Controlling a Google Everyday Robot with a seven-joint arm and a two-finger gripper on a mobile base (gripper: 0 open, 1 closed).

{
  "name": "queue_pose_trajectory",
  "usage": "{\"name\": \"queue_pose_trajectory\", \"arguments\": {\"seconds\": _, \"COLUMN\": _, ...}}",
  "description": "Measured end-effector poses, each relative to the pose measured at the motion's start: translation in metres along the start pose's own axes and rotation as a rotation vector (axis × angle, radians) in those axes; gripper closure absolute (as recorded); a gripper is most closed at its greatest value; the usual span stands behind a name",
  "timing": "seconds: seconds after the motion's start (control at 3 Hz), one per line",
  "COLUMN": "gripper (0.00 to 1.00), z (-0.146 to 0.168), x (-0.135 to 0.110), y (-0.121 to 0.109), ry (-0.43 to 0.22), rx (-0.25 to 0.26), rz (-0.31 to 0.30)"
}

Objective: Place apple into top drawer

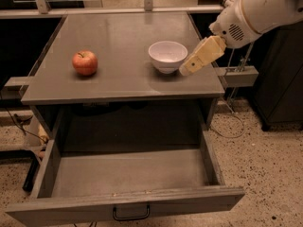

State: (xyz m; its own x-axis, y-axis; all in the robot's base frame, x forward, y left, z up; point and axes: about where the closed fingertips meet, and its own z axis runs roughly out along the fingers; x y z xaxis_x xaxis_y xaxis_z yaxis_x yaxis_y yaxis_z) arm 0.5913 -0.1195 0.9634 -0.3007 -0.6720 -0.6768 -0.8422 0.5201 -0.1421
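The apple (85, 63) is small, round and red-orange with a short stem. It rests on the left part of the grey tabletop (123, 84). The top drawer (128, 174) is pulled wide open below the tabletop and holds nothing; its dark loop handle (131, 213) is at the front panel. My gripper (187, 71) hangs from the white arm at the upper right, over the right part of the tabletop, just right of the white bowl (167, 56) and far from the apple.
The white bowl stands right of centre on the tabletop. A dark cabinet (279, 74) is at the right. Cables (19, 122) run on the speckled floor at the left, below a side shelf (14, 83).
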Motion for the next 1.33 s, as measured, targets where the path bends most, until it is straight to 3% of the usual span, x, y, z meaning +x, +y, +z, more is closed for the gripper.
{"name": "queue_pose_trajectory", "arguments": {"seconds": 0.33, "gripper": 0.00, "z": 0.012, "x": -0.012, "y": 0.001, "ry": -0.056, "rx": 0.024, "rz": -0.021}}
{"name": "queue_pose_trajectory", "arguments": {"seconds": 0.67, "gripper": 0.00, "z": 0.048, "x": -0.055, "y": 0.013, "ry": -0.134, "rx": -0.001, "rz": -0.091}}
{"name": "queue_pose_trajectory", "arguments": {"seconds": 1.0, "gripper": 0.00, "z": 0.082, "x": -0.097, "y": 0.038, "ry": -0.198, "rx": -0.067, "rz": -0.173}}
{"name": "queue_pose_trajectory", "arguments": {"seconds": 1.33, "gripper": 0.00, "z": 0.115, "x": -0.126, "y": 0.076, "ry": -0.253, "rx": -0.194, "rz": -0.241}}
